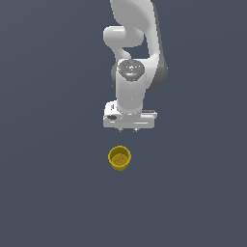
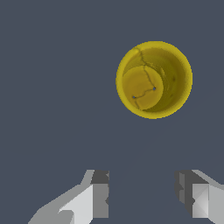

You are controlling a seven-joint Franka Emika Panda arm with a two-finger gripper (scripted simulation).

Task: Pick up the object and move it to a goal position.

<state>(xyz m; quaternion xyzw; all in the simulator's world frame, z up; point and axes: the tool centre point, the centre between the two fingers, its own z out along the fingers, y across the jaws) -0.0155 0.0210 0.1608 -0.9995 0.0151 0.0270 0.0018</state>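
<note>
A small yellow round cup (image 1: 119, 157) stands upright on the dark grey floor, its hollow facing up. In the exterior view it sits just below the arm's hand in the picture. My gripper (image 1: 127, 130) hangs above the floor, pointing down, apart from the cup. In the wrist view the cup (image 2: 153, 79) shows its open mouth and inner bottom, away from the gap between my fingers. My gripper (image 2: 142, 197) is open and empty, with both fingertips (image 2: 100, 194) apart and nothing between them.
The floor (image 1: 48, 183) is a plain dark grey surface all around. The white arm (image 1: 135, 58) rises behind the gripper in the exterior view. No other objects or goal marker show.
</note>
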